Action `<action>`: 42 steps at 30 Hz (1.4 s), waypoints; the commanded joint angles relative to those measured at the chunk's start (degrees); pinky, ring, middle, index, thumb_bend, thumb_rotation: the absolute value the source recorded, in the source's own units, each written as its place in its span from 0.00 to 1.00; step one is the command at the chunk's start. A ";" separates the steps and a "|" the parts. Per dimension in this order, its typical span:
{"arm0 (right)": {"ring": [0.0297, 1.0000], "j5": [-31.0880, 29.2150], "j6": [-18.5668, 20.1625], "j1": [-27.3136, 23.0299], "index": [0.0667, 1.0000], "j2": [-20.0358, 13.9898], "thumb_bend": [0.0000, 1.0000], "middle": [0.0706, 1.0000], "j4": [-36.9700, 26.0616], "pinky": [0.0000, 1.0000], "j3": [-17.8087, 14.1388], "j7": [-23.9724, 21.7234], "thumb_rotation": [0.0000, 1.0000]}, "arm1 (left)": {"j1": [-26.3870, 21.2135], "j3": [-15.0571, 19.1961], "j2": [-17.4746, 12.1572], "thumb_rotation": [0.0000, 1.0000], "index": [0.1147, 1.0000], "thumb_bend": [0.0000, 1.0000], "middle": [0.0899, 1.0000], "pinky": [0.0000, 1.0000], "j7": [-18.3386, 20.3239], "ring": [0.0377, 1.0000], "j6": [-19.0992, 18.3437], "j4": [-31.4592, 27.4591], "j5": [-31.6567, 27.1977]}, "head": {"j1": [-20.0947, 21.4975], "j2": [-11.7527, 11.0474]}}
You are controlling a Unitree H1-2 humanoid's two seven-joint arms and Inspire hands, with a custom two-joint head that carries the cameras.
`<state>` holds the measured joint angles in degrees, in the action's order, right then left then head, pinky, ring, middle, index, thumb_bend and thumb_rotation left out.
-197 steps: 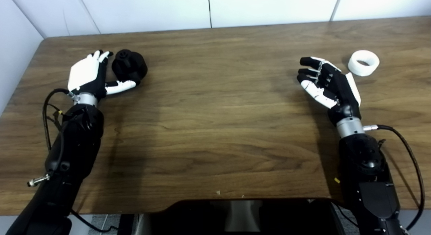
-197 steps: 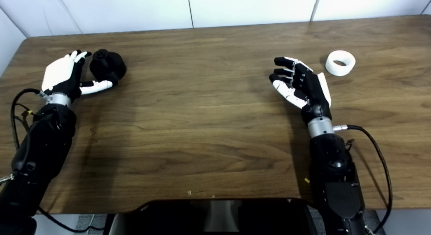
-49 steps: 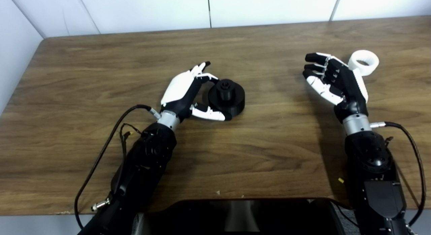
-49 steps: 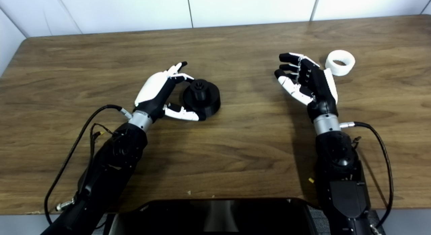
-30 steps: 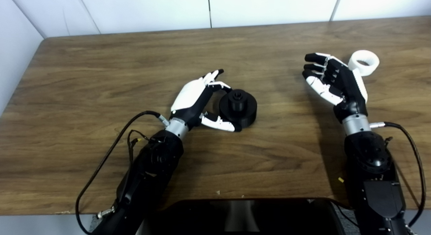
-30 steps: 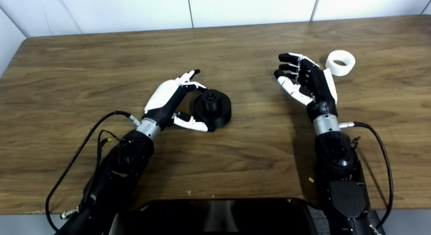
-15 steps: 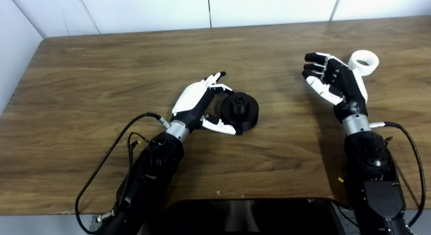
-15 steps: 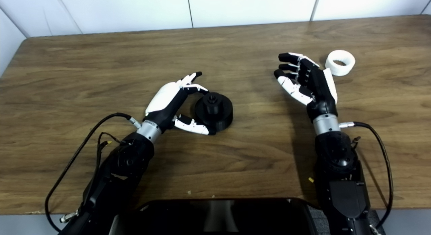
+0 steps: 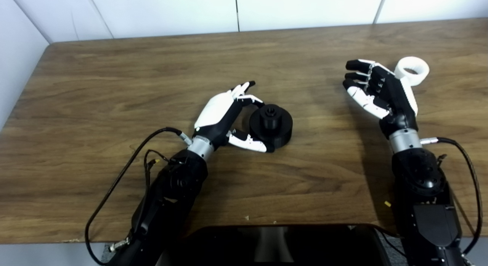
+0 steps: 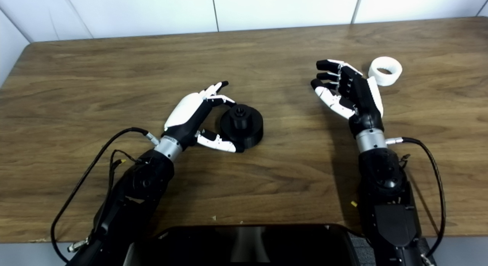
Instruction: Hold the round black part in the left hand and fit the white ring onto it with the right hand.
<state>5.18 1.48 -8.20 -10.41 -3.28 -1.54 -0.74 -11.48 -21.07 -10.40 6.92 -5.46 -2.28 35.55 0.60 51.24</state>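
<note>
The round black part (image 9: 272, 123), a low cylinder with a small hub on top, rests on the wooden table (image 9: 114, 90) near its middle. My left hand (image 9: 223, 111) grips it from the left, fingers curled over its far edge and thumb along its near side. The white ring (image 9: 413, 69) lies flat on the table at the right. My right hand (image 9: 381, 92) hovers open just left of the ring, palm turned left, its fingers apart and holding nothing. The hand's back covers the ring's lower left edge in the left eye view.
A dark glossy panel (image 9: 274, 245) juts over the table's near edge at the centre. Cables loop from both forearms, one at the left (image 9: 118, 182) and one at the right (image 9: 467, 170). White wall panels (image 9: 236, 10) stand behind the table's far edge.
Over the earlier frames my left hand carried the black part from the far left to the middle of the table; in the last half second it has stayed put. The right hand barely moved.
</note>
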 commanded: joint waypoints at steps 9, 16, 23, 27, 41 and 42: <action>0.71 11.13 0.71 -4.56 0.68 -3.45 0.57 0.73 -2.81 0.60 2.19 0.69 0.18 | -1.45 1.74 -0.96 0.32 0.56 1.00 1.00 1.00 -0.44 1.00 2.53 -1.19 -1.03 | 8.64 -1.06; 0.70 12.51 1.92 -5.12 0.66 -2.56 0.59 0.72 -3.29 0.60 2.42 0.93 0.19 | -1.20 2.78 -1.92 0.32 0.57 1.00 1.00 1.00 0.58 1.00 3.44 -1.27 -1.79 | 14.80 -1.98; 0.69 13.88 2.38 -5.18 0.67 -1.90 0.59 0.73 -3.50 0.62 3.06 1.36 0.21 | -0.84 3.49 -2.82 0.29 0.57 1.00 1.00 1.00 1.40 1.00 3.78 -1.79 -2.72 | 18.64 -2.84; 0.70 19.51 2.47 -5.74 0.67 -3.08 0.57 0.72 -3.52 0.62 4.90 1.97 0.22 | -0.81 3.66 -3.41 0.28 0.57 1.00 1.00 1.00 2.04 1.00 3.53 -2.13 -2.52 | 21.35 -3.51; 0.85 46.72 6.20 -11.93 0.75 -17.42 0.59 0.83 -2.50 0.77 9.00 -1.27 0.38 | -0.61 4.31 -3.77 0.25 0.57 1.00 1.00 1.00 2.20 1.00 4.64 -1.58 -3.02 | 21.93 -4.02; 0.88 47.54 6.74 -12.44 0.76 -18.28 0.60 0.84 -2.26 0.80 9.05 -2.28 0.39 | -0.62 4.30 -3.76 0.25 0.57 1.00 1.00 1.00 2.28 1.00 4.55 -1.62 -3.00 | 21.80 -3.94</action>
<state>51.06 7.40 -17.55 -27.06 -4.83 7.88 -2.32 -10.90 -17.35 -13.71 9.79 -1.98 -2.71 32.66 22.33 47.28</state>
